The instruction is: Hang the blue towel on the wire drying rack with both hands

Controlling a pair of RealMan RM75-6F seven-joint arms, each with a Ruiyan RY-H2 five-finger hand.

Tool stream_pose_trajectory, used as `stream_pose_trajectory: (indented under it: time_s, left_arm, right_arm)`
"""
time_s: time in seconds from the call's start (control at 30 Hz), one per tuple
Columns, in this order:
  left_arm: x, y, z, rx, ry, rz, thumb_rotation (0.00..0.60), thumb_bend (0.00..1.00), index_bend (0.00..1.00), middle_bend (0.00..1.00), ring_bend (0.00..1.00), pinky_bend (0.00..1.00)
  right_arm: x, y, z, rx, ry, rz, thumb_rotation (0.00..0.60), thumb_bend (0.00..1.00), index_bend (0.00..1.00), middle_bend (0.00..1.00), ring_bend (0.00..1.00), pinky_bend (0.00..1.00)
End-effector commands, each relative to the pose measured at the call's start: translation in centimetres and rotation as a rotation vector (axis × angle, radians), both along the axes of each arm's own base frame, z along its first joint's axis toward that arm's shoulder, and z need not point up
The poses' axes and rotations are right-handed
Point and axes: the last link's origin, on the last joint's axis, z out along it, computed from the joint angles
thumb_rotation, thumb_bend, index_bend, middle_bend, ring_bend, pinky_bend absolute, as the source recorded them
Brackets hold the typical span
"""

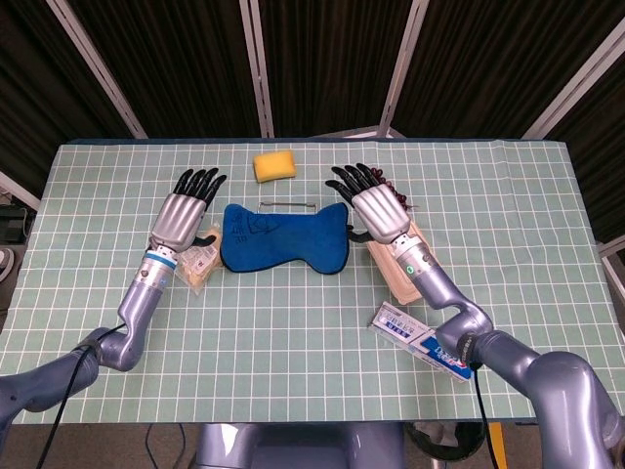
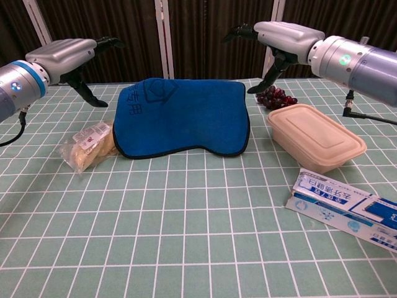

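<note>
The blue towel (image 1: 285, 237) (image 2: 183, 118) lies draped over the wire drying rack, covering almost all of it. Only a thin wire (image 1: 288, 203) of the rack shows just behind the towel in the head view. My left hand (image 1: 183, 208) (image 2: 65, 53) hovers to the left of the towel with its fingers spread and nothing in them. On the towel's other side my right hand (image 1: 376, 207) (image 2: 282, 34) is likewise spread and empty. Neither hand touches the cloth.
A yellow sponge (image 1: 275, 164) sits behind the rack. Dark grapes (image 2: 276, 96) and a beige lidded container (image 2: 316, 136) lie right of the towel. A snack packet (image 2: 90, 146) lies at its left. A blue-and-white box (image 2: 341, 205) is at the front right.
</note>
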Motion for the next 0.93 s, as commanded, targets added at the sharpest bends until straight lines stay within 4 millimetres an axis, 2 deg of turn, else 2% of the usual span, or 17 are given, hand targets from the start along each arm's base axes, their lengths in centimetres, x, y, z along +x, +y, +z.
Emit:
stream_pose_trajectory:
  time_s: [0.03,0.07,0.2,0.3,0.43,0.53,0.57,0.63,0.77,0.93]
  left_arm:
    - [-1.2,-1.0,1.4,0.01,-0.01,0.013,0.6,0.13,0.0,0.0,0.0,0.0]
    - [-2.3,-1.8,2.5,0.027,-0.018,0.028,0.6,0.14,0.0,0.0,0.0,0.0]
    - [-4.0,-5.4,5.5,0.049,-0.035,0.041,0.6,0.13,0.0,0.0,0.0,0.0]
    - [-5.3,-9.5,7.9,0.079,-0.024,0.076,0.6,0.13,0.0,0.0,0.0,0.0]
    - [-6.5,-14.0,9.8,0.113,0.021,0.128,0.6,0.14,0.0,0.0,0.0,0.0]
    - [-7.4,-17.6,10.7,0.134,0.051,0.177,0.6,0.13,0.0,0.0,0.0,0.0]
    - [-7.5,-18.1,10.8,0.136,0.056,0.183,0.6,0.13,0.0,0.0,0.0,0.0]
    - [-8.0,-20.1,11.1,0.154,0.064,0.2,0.6,0.13,0.0,0.0,0.0,0.0]
    - [-8.5,-22.3,11.1,0.183,0.059,0.193,0.6,0.14,0.0,0.0,0.0,0.0]
    - [-8.7,-23.1,10.9,0.188,0.054,0.177,0.6,0.14,0.0,0.0,0.0,0.0]
  right_arm:
    - [-1.1,1.4,1.4,-0.026,0.004,0.01,0.6,0.0,0.09,0.0,0.0,0.0]
    - [-2.0,2.4,2.6,-0.049,-0.01,0.017,0.6,0.0,0.08,0.0,0.0,0.0]
    - [-4.7,6.3,6.0,-0.098,-0.032,0.015,0.6,0.0,0.07,0.0,0.0,0.0]
    - [-7.8,10.1,9.0,-0.152,-0.029,-0.032,0.6,0.0,0.07,0.0,0.0,0.0]
    - [-11.1,14.0,11.7,-0.212,-0.004,-0.117,0.6,0.0,0.02,0.0,0.0,0.0]
    - [-13.6,17.8,13.8,-0.256,-0.006,-0.206,0.6,0.0,0.0,0.0,0.0,0.0]
    - [-13.8,18.3,14.0,-0.262,-0.005,-0.214,0.6,0.0,0.0,0.0,0.0,0.0]
    - [-15.2,20.7,15.1,-0.303,0.016,-0.257,0.6,0.0,0.0,0.0,0.0,0.0]
    - [-16.6,23.3,16.0,-0.353,0.042,-0.291,0.6,0.0,0.0,0.0,0.0,0.0]
    - [-17.3,24.7,16.2,-0.375,0.07,-0.306,0.6,0.0,0.0,0.0,0.0,0.0]
